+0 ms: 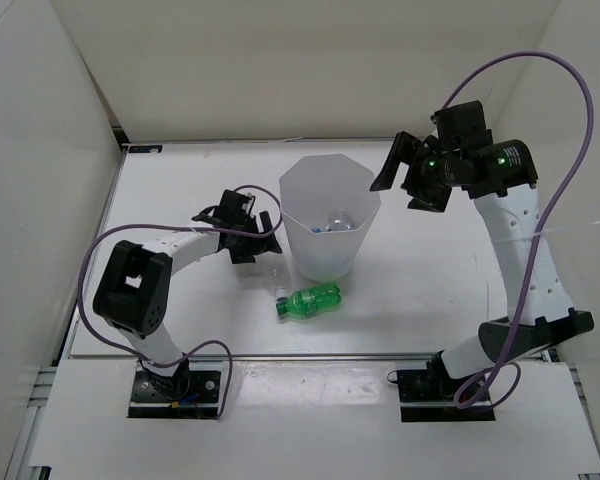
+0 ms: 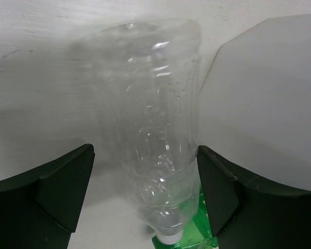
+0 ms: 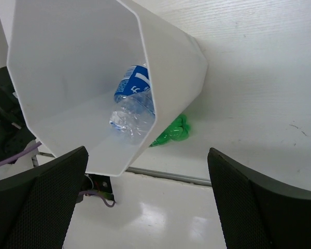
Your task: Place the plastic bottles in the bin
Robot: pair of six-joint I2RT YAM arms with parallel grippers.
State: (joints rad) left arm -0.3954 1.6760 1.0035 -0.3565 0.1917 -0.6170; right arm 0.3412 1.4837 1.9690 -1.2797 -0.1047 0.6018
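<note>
Left jaws: low over the tabletop [image 1: 420, 290], just left of the bin [image 1: 325, 258]. They are open, with one finger [image 2: 52, 192] on either side of a clear bottle [image 2: 155, 129]. The finger on the bin side looks to be touching the bottle's wall, and a gap shows at the other, so they are not closed on it. The bottle is blurred in the wrist view. Its white cap points back toward the camera, base away. It seems to lie on the tabletop, with the bin's wall just beside it.

Right jaws: raised, above and to the right of the bin's rim, tilted down toward its mouth. Spread wide, nothing between them.

Bin: upright, mid-tabletop. At the bottom lies a blue-labelled bottle [image 3: 132, 104]. From overhead a cluster of clear plastic and bits of blue show there; I cannot tell the count.

Green bottle [image 1: 312, 299]: on its side on the tabletop, just in front of the bin's base on the near side, cap pointing left. It is outside the bin. Its green also shows at the bottom edge of the left wrist view, close by the clear bottle's cap.
</note>
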